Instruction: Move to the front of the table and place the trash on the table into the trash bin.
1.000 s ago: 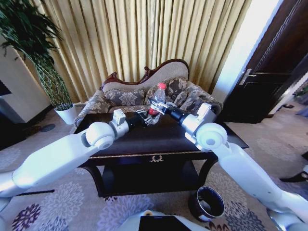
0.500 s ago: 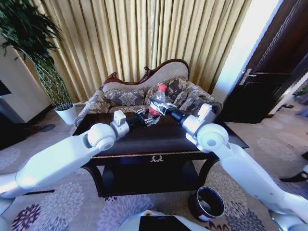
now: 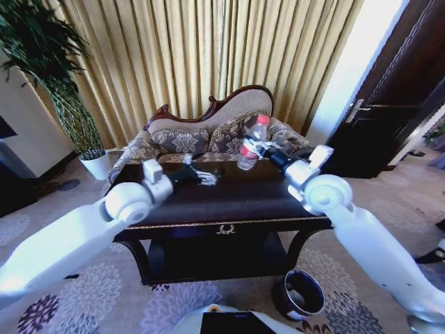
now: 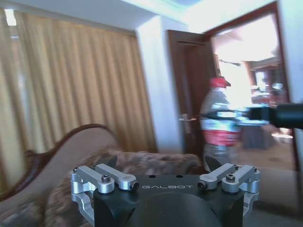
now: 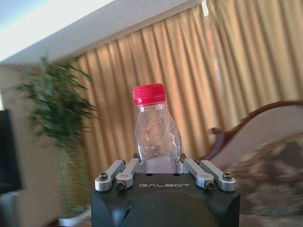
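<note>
Robot position: it stands at the front of the table (image 3: 229, 224), with the gold emblem facing it, so the drive-up part looks done.

Right gripper (image 3: 259, 148): clamped around the bottle (image 3: 252, 144), raised clear of the tabletop and near the table's back right area. In the right wrist view the fingers (image 5: 124, 171) press against both sides of the bottle's lower body, and its red cap (image 5: 148, 93) points up.

Bottle: clear plastic with a red label, held roughly upright with a slight lean, touching nothing but the gripper.

Left gripper (image 3: 200, 177): reaching low over the middle of the tabletop, holding nothing. The left wrist view looks across to the bottle in the other gripper, and its own fingertips are spread open with nothing between them.

Bin (image 3: 299, 294): a dark round one on the carpet by the table's front right leg, below and well apart from the raised bottle.

Done so far: approach made, bottle lifted off the table.

Left to do: nothing appears to be in the bin yet. The bottle must be carried down to it and released.
</note>
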Available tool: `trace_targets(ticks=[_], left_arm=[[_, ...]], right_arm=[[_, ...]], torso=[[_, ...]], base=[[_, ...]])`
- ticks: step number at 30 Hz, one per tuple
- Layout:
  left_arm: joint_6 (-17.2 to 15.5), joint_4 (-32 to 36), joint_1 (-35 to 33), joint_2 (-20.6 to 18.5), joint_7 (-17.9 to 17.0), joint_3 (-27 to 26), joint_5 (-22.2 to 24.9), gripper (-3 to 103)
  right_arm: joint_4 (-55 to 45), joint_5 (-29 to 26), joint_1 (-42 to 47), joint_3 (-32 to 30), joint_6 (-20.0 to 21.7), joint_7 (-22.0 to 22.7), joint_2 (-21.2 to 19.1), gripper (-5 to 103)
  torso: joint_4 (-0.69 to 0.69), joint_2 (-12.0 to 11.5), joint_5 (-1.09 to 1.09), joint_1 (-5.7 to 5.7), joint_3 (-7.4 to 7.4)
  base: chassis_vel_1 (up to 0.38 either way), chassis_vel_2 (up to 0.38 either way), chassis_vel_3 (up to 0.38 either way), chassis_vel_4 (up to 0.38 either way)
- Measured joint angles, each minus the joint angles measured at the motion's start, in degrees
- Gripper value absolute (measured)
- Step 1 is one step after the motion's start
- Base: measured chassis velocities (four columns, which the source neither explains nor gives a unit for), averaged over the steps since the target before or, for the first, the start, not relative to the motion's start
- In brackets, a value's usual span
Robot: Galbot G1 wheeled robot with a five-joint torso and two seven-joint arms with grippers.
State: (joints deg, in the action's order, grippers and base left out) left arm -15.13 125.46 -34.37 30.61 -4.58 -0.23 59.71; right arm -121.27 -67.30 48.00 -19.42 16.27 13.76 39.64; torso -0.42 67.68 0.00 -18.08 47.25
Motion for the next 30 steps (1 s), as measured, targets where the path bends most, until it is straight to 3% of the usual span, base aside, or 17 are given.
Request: trace_targets(ticks=[3, 4, 6, 7, 10, 11, 14, 15, 20, 30], left_arm=[[0.0, -0.1, -2.5, -0.2, -0.4, -2.8, -0.1, 100], [0.3, -0.8, -7.8, -0.4, -1.1, -8.3, -1.2, 100], [0.7, -1.8, -13.2, -0.1, -2.6, -15.2, -2.1, 100], [0.7, -1.8, -13.2, -0.1, -2.6, -15.2, -2.1, 100], [0.5, -4.1, -20.8, 2.0, -5.4, -25.8, -4.0, 100], [0.5, -4.1, -20.8, 2.0, -5.4, -25.8, -4.0, 100], [-0.5, -5.7, -29.1, 4.9, -6.1, -35.7, -5.9, 100], [-2.8, -5.2, -34.7, 8.7, -6.6, -44.4, -5.8, 100], [-3.9, -1.9, -41.9, 13.2, -5.5, -52.0, -5.5, 100], [-5.1, 2.8, -50.0, 17.4, -4.4, -57.9, -6.4, 100]], right_arm=[[0.0, 2.8, 1.3, -0.7, 0.0, 0.7, -0.5, 27], [0.1, 9.9, 4.4, -1.9, 0.6, 2.3, -1.6, 27], [-0.1, 16.1, 8.4, -3.3, 0.9, 3.8, -2.2, 27], [-0.1, 16.1, 8.4, -3.3, 0.9, 3.8, -2.2, 27], [-2.2, 17.6, 14.8, -5.9, 1.9, 8.9, -1.6, 27], [-2.2, 17.6, 14.8, -5.9, 1.9, 8.9, -1.6, 27], [-5.0, 16.4, 19.4, -9.2, 4.5, 12.7, -0.5, 27], [-7.9, 15.2, 23.7, -13.4, 5.5, 13.7, 0.8, 27], [-11.2, 14.8, 29.2, -19.0, 5.6, 13.5, 2.9, 27], [-16.6, 15.2, 36.8, -23.4, 5.6, 12.4, 7.0, 27]], torso=[[0.00, 0.0, 0.00, 0.00, 0.00], [0.00, 0.0, 0.00, 0.00, 0.00], [0.00, 0.0, -0.01, 0.00, 0.01], [0.00, 0.0, -0.01, 0.00, 0.01], [-0.03, 0.0, 0.00, 0.00, 0.00], [-0.03, 0.0, 0.00, 0.00, 0.00], [0.00, 0.0, -0.03, 0.00, 0.00], [0.00, 0.0, -0.02, 0.00, 0.00], [-0.02, 0.0, -0.01, 0.00, 0.00], [-0.01, 0.0, 0.00, 0.00, 0.01]], base=[[0.000, 0.000, 0.000, 0.000], [0.000, 0.000, 0.000, 0.000], [0.000, 0.000, 0.000, 0.000], [0.000, 0.000, 0.000, 0.000], [0.000, 0.000, 0.000, 0.000], [0.000, 0.000, 0.000, 0.000], [0.000, 0.000, 0.000, 0.000], [0.000, 0.000, 0.000, 0.000], [0.000, 0.000, 0.000, 0.000], [0.000, 0.000, 0.000, 0.000]])
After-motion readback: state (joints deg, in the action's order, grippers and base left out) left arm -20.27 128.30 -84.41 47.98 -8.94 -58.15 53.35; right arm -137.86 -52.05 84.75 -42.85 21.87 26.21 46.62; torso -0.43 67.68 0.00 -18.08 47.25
